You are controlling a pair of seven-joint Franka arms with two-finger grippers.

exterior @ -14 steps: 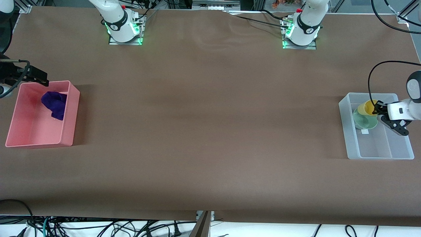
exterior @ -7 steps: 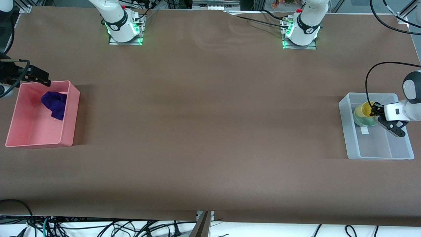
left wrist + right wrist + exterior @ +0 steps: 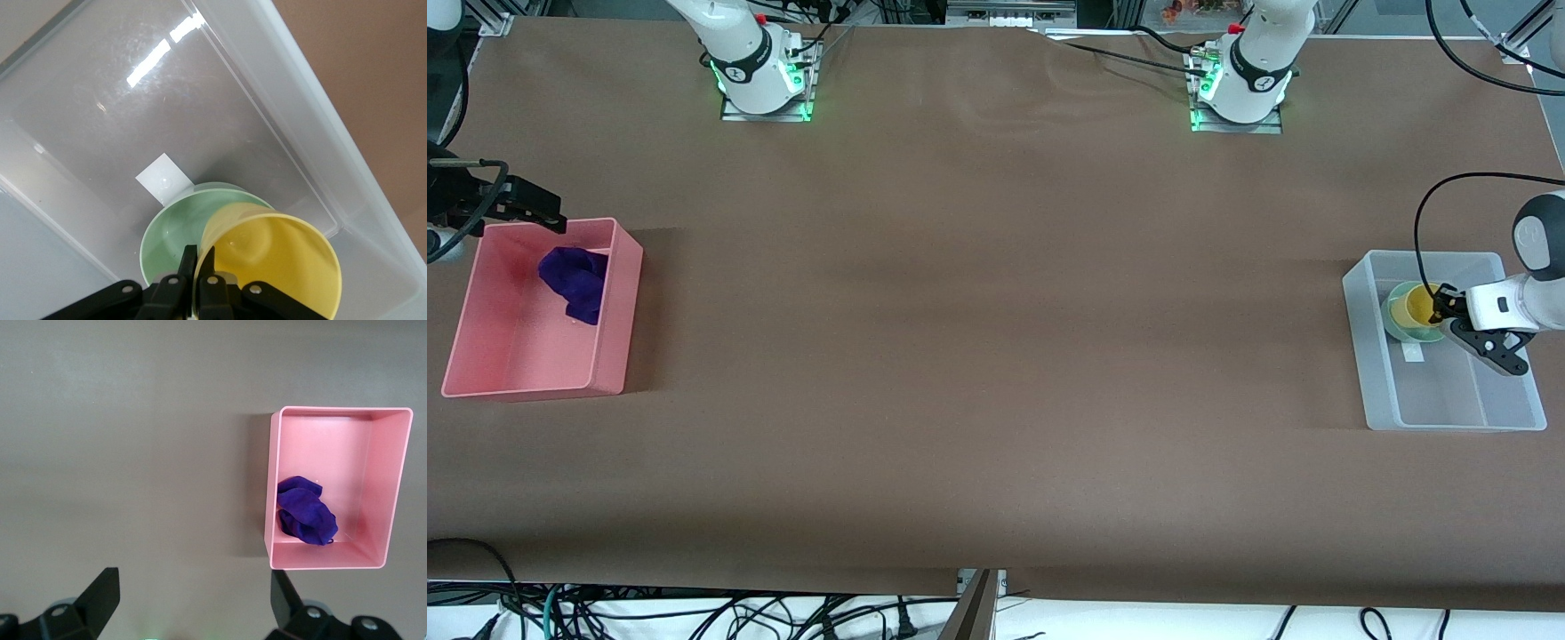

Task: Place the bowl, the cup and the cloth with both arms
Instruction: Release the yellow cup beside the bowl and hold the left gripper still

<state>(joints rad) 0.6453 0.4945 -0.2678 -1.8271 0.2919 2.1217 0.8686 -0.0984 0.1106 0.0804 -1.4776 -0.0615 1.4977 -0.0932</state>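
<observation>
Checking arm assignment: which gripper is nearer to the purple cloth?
Right. The right gripper, open, hovers by the pink bin holding the cloth; the left gripper is at the clear bin, shut on the cup.

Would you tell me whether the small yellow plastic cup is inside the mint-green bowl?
Yes, inside: the yellow plastic cup sits in the mint-green bowl, its rim pinched by the left hand.

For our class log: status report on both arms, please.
Left gripper shut on cup, which sits in bowl in clear bin. Right gripper open, waiting. Cloth in pink bin. Nothing obstructing.
</observation>
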